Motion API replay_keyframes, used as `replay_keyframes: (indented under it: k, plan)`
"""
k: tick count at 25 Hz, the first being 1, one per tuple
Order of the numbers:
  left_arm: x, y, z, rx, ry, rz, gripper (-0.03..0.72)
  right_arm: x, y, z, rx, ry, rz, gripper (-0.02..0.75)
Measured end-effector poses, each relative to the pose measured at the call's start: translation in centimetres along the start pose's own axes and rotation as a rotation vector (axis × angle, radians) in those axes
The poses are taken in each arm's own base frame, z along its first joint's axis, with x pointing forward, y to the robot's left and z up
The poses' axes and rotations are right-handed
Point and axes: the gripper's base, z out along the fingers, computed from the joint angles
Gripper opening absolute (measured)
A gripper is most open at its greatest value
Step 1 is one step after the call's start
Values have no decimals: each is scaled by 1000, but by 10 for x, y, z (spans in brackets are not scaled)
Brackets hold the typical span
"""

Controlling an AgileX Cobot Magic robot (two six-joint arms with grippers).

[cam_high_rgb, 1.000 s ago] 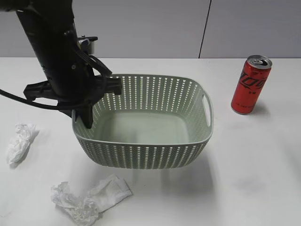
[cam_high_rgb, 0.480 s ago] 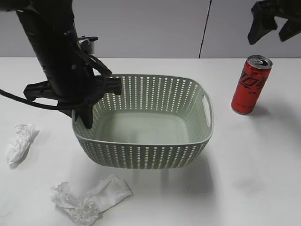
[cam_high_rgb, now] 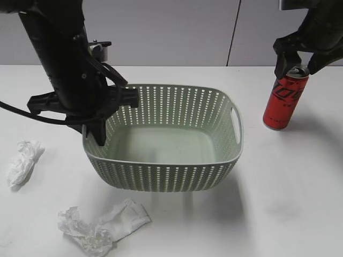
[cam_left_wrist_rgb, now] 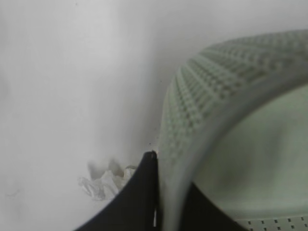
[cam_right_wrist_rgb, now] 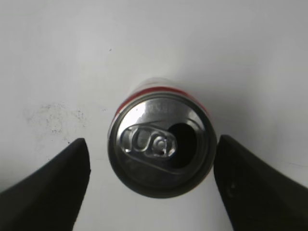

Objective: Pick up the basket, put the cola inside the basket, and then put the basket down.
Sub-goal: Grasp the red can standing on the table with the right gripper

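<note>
Nearest, crumpled tissues [cam_high_rgb: 102,225] lie on the table [cam_high_rgb: 278,203]. Beyond them the basket [cam_high_rgb: 169,171] is held off the surface, its shadow beneath — its left rim is pinched by the left gripper [cam_high_rgb: 95,128], one finger [cam_left_wrist_rgb: 139,192] outside the wall. Farther right, the cola [cam_high_rgb: 285,99] stands upright on the table, well apart from the basket. The right gripper [cam_right_wrist_rgb: 153,180] is spread wide directly above the can top, jaws either side, not touching. It should be lowered straight — centred — and closed well below the rim, lest the can be tipped.
</note>
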Motion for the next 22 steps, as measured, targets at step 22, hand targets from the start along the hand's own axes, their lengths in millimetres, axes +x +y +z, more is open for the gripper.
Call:
replay_keyframes:
  k: [22]
  plan:
    - [-1,-1,0,6,-11,0,-4,-2,0,31,-1,31,17,512]
